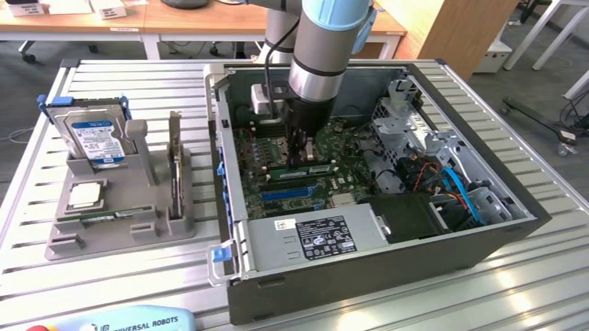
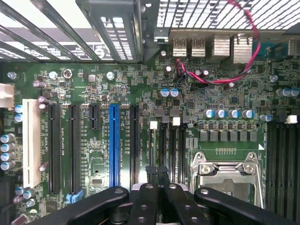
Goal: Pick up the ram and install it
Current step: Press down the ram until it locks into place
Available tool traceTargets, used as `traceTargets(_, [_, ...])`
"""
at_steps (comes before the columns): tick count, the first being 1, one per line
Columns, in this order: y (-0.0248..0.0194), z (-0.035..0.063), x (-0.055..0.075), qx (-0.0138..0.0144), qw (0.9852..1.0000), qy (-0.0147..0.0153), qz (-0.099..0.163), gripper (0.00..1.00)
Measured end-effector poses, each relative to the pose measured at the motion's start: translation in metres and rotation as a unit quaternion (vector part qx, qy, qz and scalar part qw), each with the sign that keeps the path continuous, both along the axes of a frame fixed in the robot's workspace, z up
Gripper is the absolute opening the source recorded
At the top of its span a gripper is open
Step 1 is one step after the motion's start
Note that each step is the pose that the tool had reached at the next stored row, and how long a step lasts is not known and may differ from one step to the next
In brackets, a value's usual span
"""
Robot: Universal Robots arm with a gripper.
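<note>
**Desk:** What worries you from here?

**Me:** The gripper (image 1: 296,158) is deep inside the computer case (image 1: 515,227), right over the motherboard (image 2: 93,84). In the exterior view a narrow green stick, which I take to be the ram (image 1: 311,167), lies across the board at the fingertips' five o'clock, just beside them. If it is only partly in its slot and I bear down off-centre, I judge it could tilt, leave one end unlatched, or stress the board. I cannot tell whether it is fully seated.

**Desk:** Anything else close by?

**Me:** Yes. In the wrist view the processor socket (image 2: 229,173) is just beside the fingertips, and empty dark slots (image 2: 171,145) run ahead of them. A sideways slip could scrape either one. The red cable (image 2: 220,80) is well apart, so I am not worried about that.

**Desk:** And the jaws?

**Me:** Fully closed, pads pressed together, as the wrist view shows at the gripper (image 2: 157,169). I see nothing clamped between them. Whether the tips touch the ram I cannot tell, because the arm hides the contact in the exterior view.

**Desk:** And outside the case?

**Me:** The grey holder (image 1: 147,231) stands at the case's nine o'clock with the hard drive (image 1: 92,138) upright in it, well away from the arm.
</note>
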State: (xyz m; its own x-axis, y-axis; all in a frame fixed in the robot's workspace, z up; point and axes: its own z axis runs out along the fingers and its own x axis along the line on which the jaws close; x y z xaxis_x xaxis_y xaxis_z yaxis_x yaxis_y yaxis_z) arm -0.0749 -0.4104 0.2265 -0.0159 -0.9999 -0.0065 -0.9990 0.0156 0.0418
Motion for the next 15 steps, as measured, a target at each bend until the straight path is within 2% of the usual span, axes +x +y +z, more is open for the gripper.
traceTargets(15, [-0.0001, 0.0340, 0.000, -0.0001, 1.0000, 0.0001, 0.000, 0.10])
